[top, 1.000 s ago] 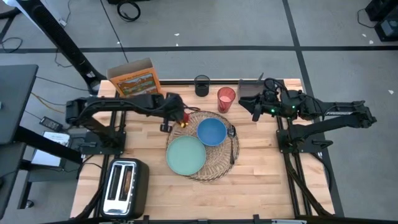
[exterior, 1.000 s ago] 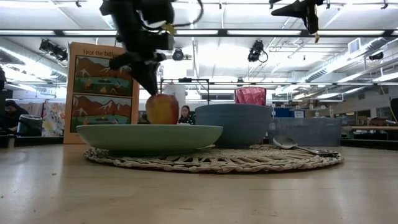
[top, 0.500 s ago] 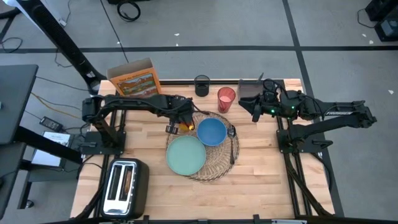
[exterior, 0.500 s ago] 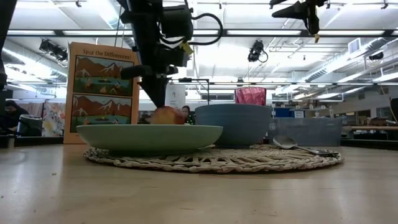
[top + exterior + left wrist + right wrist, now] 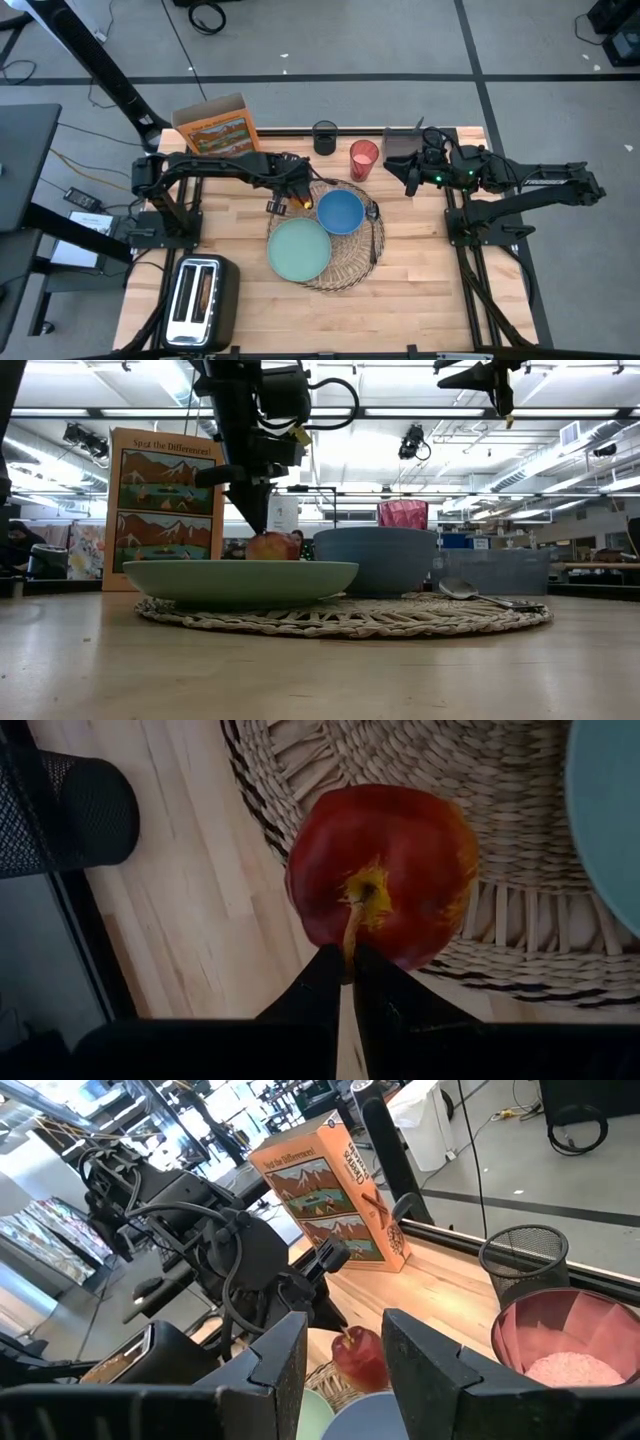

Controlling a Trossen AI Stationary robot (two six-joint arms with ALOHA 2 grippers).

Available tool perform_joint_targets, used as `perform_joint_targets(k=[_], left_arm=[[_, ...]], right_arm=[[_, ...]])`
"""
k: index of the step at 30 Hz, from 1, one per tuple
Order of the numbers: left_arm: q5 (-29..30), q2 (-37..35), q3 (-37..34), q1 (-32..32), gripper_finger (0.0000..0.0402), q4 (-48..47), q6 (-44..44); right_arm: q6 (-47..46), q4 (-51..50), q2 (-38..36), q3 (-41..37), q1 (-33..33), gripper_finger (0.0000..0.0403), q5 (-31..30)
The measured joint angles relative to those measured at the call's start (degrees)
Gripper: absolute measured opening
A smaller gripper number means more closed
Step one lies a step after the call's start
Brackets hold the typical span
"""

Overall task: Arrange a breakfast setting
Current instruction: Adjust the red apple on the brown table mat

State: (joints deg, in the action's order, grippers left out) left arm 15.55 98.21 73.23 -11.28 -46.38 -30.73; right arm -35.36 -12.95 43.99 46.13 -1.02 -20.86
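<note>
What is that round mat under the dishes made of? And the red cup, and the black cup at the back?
The round woven placemat looks like wicker or straw: pale plaited strands, matt. The translucent red cup seems to be plastic, since light glows through it. The black pot looks like metal mesh, with a fine grid of holes in its wall.

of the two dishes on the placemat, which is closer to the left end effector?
The blue bowl: the left end effector, shut on the apple stem, sits right beside its rim. The teal plate lies farther toward the table's front.
</note>
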Motion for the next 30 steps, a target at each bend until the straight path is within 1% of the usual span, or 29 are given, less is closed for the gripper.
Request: perform_joint_targets(k=[5, 14, 30], left_arm=[[0.0, 0.0, 0.0, 0.0, 0.0024, 0.0, -0.4], [0.1, 0.0, 0.0, 0.0, 0.0050, 0.1, -0.6], [0.1, 0.0, 0.0, 0.0, 0.0053, 1.8, 0.1]], right_arm=[[0.0, 0.0, 0.0, 0.0, 0.0, 0.0140, 0.0], [-0.3, 0.4, 0.0, 0.0, 0.0, 0.0140, 0.7], [-0.5, 0.4, 0.0, 0.0, 0.0, 0.0140, 1.5]])
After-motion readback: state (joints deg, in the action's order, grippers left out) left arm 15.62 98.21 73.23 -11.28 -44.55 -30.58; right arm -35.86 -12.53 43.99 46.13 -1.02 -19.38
